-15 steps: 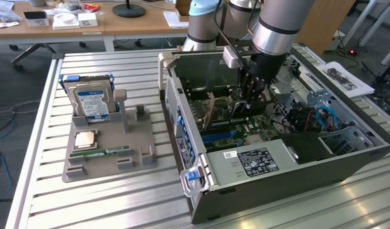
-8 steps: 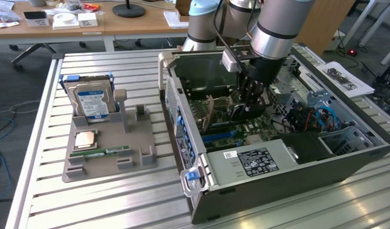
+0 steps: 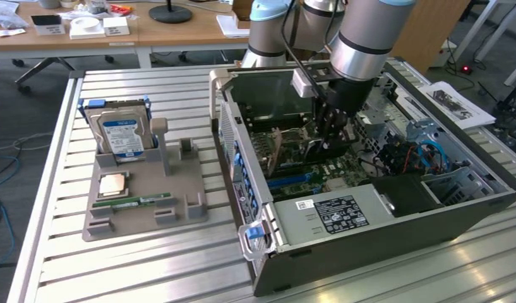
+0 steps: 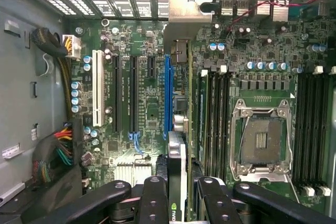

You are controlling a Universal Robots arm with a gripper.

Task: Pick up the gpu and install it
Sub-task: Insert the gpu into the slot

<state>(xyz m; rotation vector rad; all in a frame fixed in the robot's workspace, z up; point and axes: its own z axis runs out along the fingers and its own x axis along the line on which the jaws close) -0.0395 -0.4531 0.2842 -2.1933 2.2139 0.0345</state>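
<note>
NVIDIA — on the gpu (image 4: 177,182)

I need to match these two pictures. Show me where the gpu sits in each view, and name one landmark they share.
Exterior view: the gpu stands on edge inside the open computer case, just under the gripper.
Wrist view: the gpu is seen edge-on, held by the gripper, lined up over the blue slot.
Shared landmark: the motherboard.
</note>
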